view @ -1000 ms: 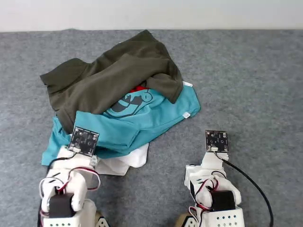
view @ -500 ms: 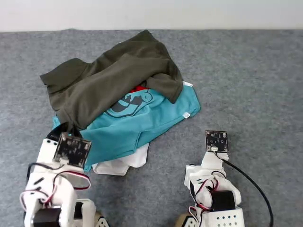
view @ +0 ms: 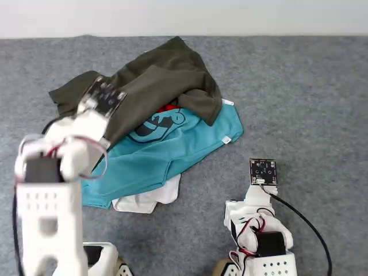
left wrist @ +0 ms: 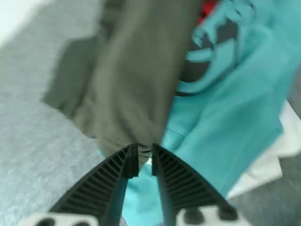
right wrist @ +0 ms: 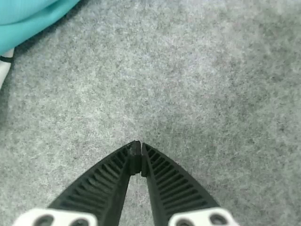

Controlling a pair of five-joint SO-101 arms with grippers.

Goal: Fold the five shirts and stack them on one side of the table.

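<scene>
One pile holds the shirts on the surface (view: pixel 299 103), left of centre. Its top item, the dark olive shirt (view: pixel 161 80), appears pinched at the hem by the left end effector (left wrist: pixel 141 157). The right end effector (right wrist: pixel 141 157) sits clenched and empty. Lift steadily, peeling the olive fabric off the teal shirt (view: pixel 172 149) without dragging that along.

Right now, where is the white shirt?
In the high view the white shirt peeks out from under the teal shirt at the pile's near edge, left of centre.
</scene>
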